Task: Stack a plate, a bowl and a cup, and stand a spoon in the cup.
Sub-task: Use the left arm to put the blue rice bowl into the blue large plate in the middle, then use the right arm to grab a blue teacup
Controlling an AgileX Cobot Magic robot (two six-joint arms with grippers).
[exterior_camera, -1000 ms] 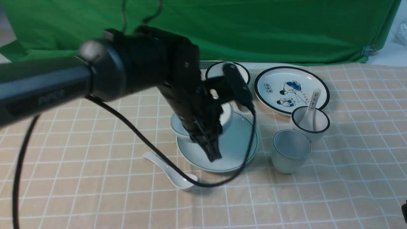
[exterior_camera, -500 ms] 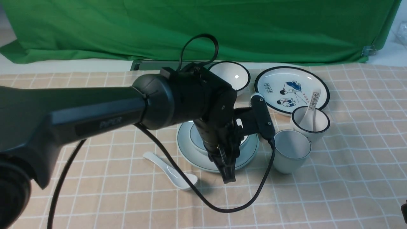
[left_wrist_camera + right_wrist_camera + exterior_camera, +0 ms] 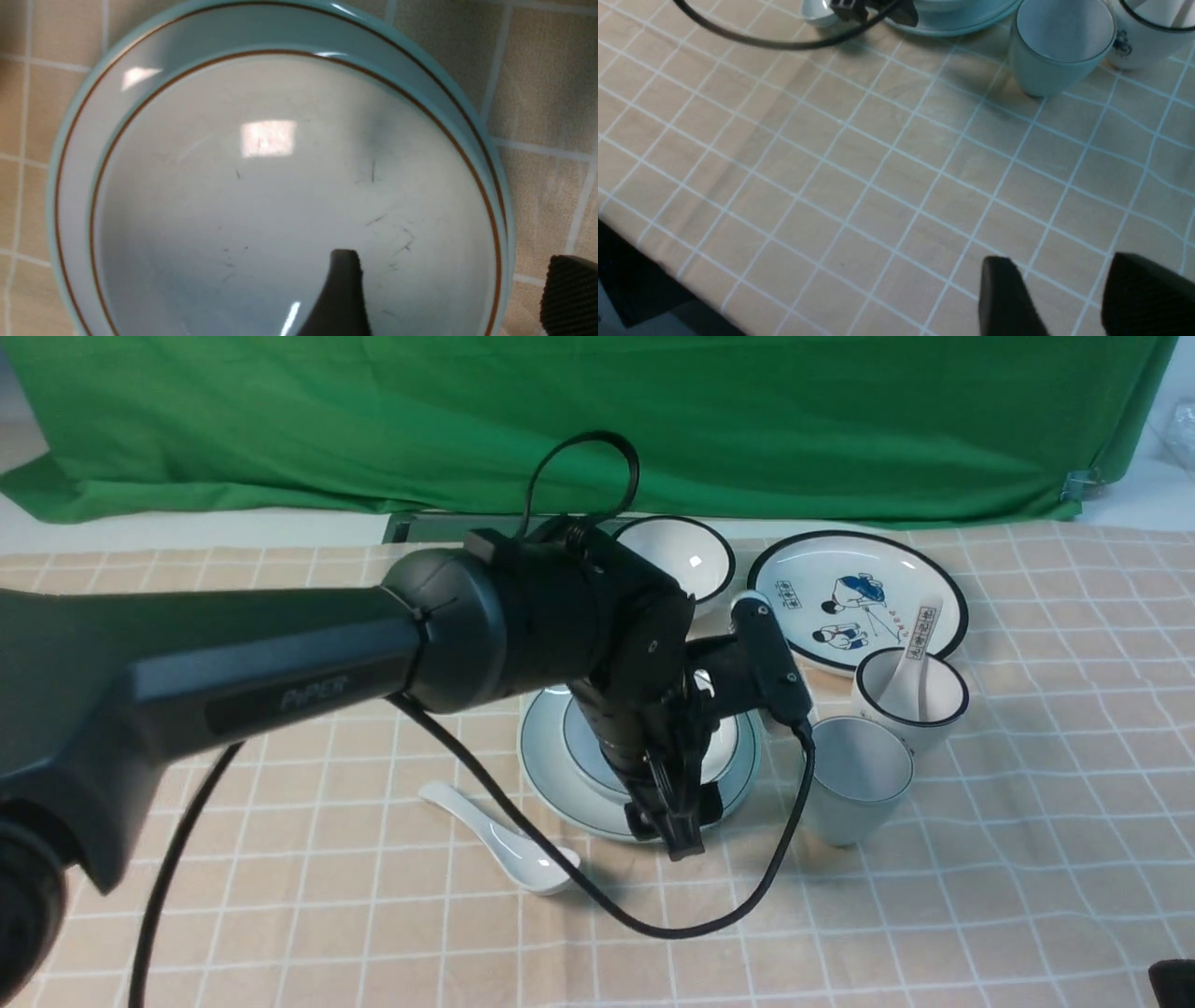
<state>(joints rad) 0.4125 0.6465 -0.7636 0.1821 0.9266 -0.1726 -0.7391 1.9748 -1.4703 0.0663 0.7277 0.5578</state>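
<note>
Since a second ago the bowl (image 3: 280,186) has been carried rightward and set in the middle of the plate (image 3: 546,765). The cup (image 3: 857,779) stands just right of the plate, and the spoon (image 3: 509,845) lies near the plate's left. One finger inside the bowl's rim could hook and drag the bowl on withdrawal. The left pincer (image 3: 672,821) gapes wide astride that rim, gripping nothing. The right pincer (image 3: 1066,261) is parted and empty.

My plate (image 3: 541,761), bowl (image 3: 261,196) and cup (image 3: 854,784) are one plain pale blue-green, each with a thin dark rim line that looks brownish up close. The spoon (image 3: 504,845) is glossy white, unmarked. The cloth (image 3: 980,859) is peach with a white grid; the curtain (image 3: 373,420) is green. The other plate (image 3: 896,565) is white, boldly dark-rimmed, with blue cartoon figures. The small bowl (image 3: 677,555) and mug (image 3: 920,733) are white with dark rims. The second spoon (image 3: 922,625) carries dark printed characters. My left arm (image 3: 280,663) and cable (image 3: 738,915) are black.
</note>
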